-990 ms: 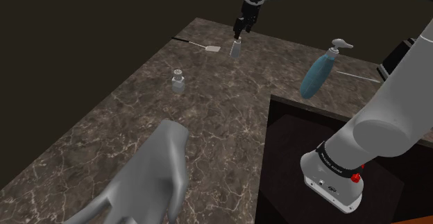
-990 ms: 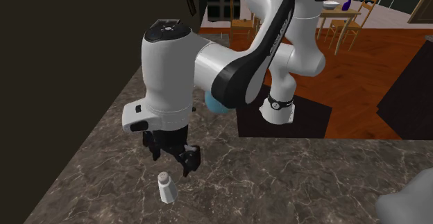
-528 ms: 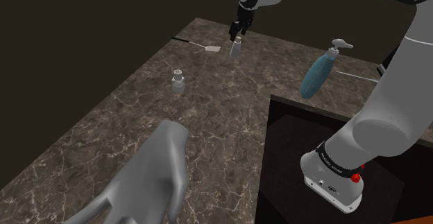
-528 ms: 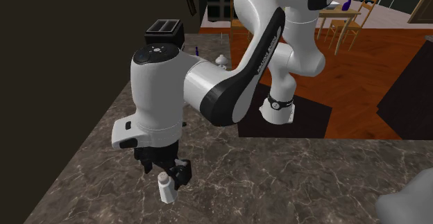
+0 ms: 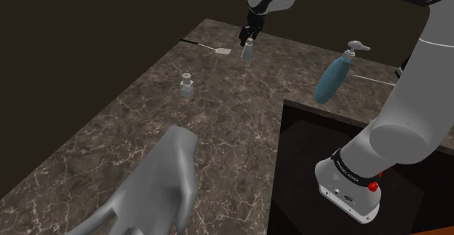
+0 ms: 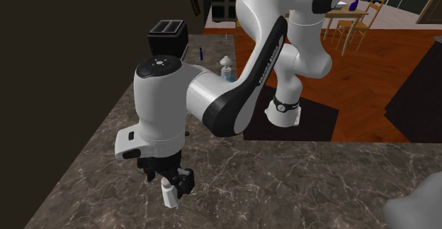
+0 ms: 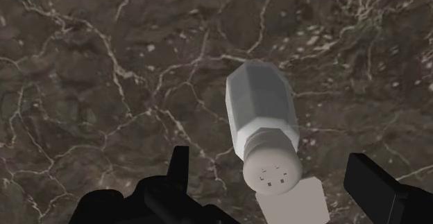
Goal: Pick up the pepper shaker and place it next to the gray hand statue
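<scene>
Between parted jaws, one pepper shaker

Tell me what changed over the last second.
The gripper came down over the pepper shaker and now straddles its cap, open and not touching it; nothing is held yet. The pepper shaker itself, the other shaker, the blue dispenser and the grey hand statue stayed where they were.
</scene>
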Motion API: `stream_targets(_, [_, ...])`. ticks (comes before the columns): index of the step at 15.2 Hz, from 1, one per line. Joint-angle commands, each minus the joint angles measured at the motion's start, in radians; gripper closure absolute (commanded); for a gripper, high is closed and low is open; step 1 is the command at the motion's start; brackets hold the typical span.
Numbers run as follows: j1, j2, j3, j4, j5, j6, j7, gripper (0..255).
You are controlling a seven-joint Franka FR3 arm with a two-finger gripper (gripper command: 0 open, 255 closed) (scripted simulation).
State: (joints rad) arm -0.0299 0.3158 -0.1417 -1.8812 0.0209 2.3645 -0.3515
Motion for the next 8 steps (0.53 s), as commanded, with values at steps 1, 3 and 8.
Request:
stream_targets(1, [0.000, 0.000, 0.000, 0.000, 0.000, 0.000, 0.000, 0])
stream_targets(3, [0.000, 0.000, 0.000, 0.000, 0.000, 0.000, 0.000, 255])
stream_targets(8, [0.000, 0.000, 0.000, 0.000, 0.000, 0.000, 0.000, 255])
